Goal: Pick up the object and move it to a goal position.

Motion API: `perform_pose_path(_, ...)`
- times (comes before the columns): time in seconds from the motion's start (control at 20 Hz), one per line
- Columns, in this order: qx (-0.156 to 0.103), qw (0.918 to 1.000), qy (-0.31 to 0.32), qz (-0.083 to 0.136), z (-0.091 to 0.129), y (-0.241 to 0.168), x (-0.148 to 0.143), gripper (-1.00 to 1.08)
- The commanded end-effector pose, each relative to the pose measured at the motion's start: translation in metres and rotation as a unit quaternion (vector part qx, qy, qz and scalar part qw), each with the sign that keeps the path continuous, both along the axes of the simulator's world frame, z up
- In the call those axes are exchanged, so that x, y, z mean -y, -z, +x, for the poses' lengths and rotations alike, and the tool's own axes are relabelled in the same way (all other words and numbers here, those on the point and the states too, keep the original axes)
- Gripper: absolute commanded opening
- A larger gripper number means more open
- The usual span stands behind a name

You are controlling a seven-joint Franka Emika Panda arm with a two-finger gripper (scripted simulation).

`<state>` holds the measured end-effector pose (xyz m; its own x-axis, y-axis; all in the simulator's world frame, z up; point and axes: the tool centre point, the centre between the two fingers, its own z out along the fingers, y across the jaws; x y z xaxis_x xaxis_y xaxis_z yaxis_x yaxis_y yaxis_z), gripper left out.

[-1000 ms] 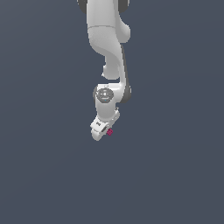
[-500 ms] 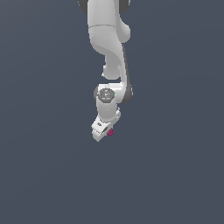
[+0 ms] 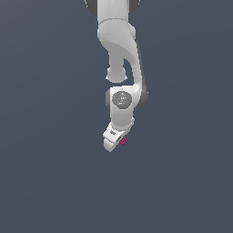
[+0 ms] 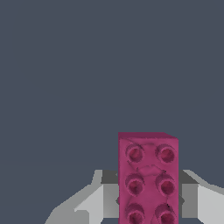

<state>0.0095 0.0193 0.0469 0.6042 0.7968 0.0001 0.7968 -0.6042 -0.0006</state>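
The object [image 4: 148, 179], a magenta-pink studded block, is sitting between the white fingers [image 4: 94, 202] of the gripper [image 3: 113, 142], its studded face turned toward the wrist camera and its far end poking out past the fingertips. In the exterior view only a small pink corner [image 3: 123, 141] is showing, on the exterior view's right side of the gripper's tip. The fingers are standing close against the block's two long sides, so the gripper is looking narrowed onto it and appears to be holding it, though actual contact is too fine to confirm. The arm [image 3: 119, 54] is reaching down from the far top of the scene, with the hand tilted toward the exterior view's left. Around it, only plain dark grey is showing, and no goal marker is visible in either view. Judging from this, the pick seems done and the carrying is underway; how much travel remains cannot be told, since the target is not showing.
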Motion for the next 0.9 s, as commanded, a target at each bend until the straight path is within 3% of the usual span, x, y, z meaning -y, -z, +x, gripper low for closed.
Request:
perform_pose_path(0.0,0.0,1.0,0.0,0.0,0.013,-0.011,-0.015,-1.0)
perform_pose_path(0.4,0.0,1.0,0.0,0.0,0.054,-0.045,-0.06,-1.0)
perform_pose_path(0.85,0.0,1.0,0.0,0.0,0.078,-0.062,-0.084,-1.0)
